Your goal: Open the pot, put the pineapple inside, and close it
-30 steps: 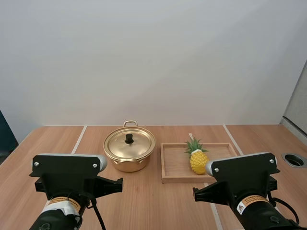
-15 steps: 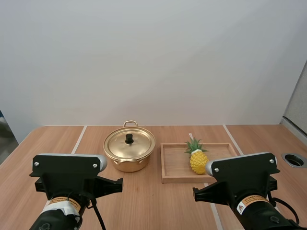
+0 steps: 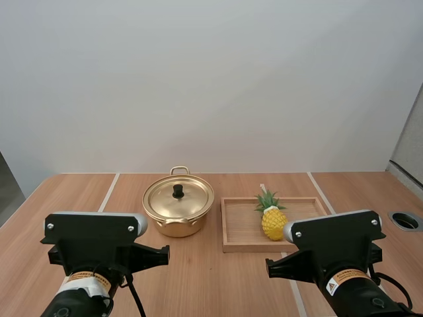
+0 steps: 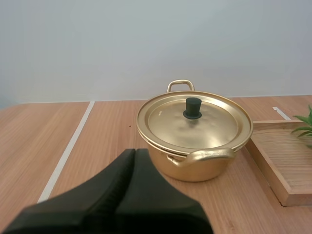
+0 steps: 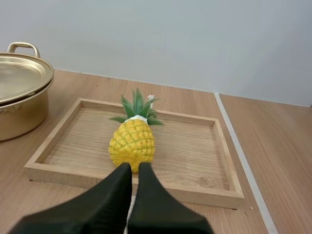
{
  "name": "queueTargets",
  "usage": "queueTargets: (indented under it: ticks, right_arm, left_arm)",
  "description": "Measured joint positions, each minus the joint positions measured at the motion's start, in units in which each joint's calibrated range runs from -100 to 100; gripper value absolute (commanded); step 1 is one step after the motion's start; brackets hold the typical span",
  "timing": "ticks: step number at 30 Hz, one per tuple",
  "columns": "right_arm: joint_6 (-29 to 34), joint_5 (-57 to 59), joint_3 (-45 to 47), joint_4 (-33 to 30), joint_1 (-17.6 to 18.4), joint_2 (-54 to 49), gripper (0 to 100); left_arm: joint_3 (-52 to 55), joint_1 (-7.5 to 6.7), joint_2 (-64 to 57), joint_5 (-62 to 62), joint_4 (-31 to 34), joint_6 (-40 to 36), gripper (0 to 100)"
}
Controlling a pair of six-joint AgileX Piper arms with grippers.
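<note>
Found left gripper (image 4: pixel 135 152) with fingers pressed together, near the pot (image 4: pixel 195 163), lid (image 4: pixel 165 122) on. Found right gripper (image 5: pixel 131 168) likewise closed, by the pineapple (image 5: pixel 132 144) lying in the wooden tray (image 5: pixel 195 151).

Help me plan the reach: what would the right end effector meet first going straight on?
Probably the pineapple in the wooden tray, dead ahead of the right end effector; if it runs low, the tray's near wall.

My left arm (image 3: pixel 92 247), right arm (image 3: pixel 337 254): black blocky housings, grey rounded end caps, silver screws. White labels below, orange band, warning triangle on right. My left gripper (image 4: pixel 131 153), right gripper (image 5: pixel 130 168): matte black tapered fingers.
</note>
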Motion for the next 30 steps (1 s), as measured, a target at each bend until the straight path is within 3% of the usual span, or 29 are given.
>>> queueTargets:
  ticks: [14, 17, 19, 21, 22, 24, 25, 30]
  right_arm:
    - [0.00, 0.00, 0.00, 3.05, 0.00, 0.00, 10]
    - [0.00, 0.00, 0.00, 2.50, 0.00, 0.00, 10]
    - [0.00, 0.00, 0.00, 1.95, 0.00, 0.00, 14]
    - [0.00, 0.79, 0.00, 0.62, 0.00, 0.00, 26]
    - [0.00, 0.80, 0.00, 0.30, 0.00, 0.00, 38]
    - [0.00, 1.38, 0.00, -0.10, 0.00, 0.00, 72]
    - [0.00, 1.69, 0.00, -0.60, 0.00, 0.00, 97]
    - [0.10, 2.28, 0.00, -1.59, -0.29, 0.00, 100]
  left_arm:
    - [0.00, 0.00, 0.00, -2.30, 0.00, 0.00, 2]
    - [0.00, 0.00, 0.00, -1.93, 0.00, 0.00, 13]
    - [0.00, 0.00, 0.00, -1.07, 0.00, 0.00, 29]
    - [0.00, 0.00, 0.00, -0.68, 0.10, 0.00, 49]
    - [0.00, 0.00, 0.00, -0.68, 0.10, 0.00, 62]
    - [0.00, 0.00, 0.00, -0.51, 0.10, 0.00, 98]
    - [0.00, 0.08, 0.00, -0.51, 0.10, 0.00, 100]
    - [0.00, 0.87, 0.00, -0.51, 0.22, -0.39, 100]
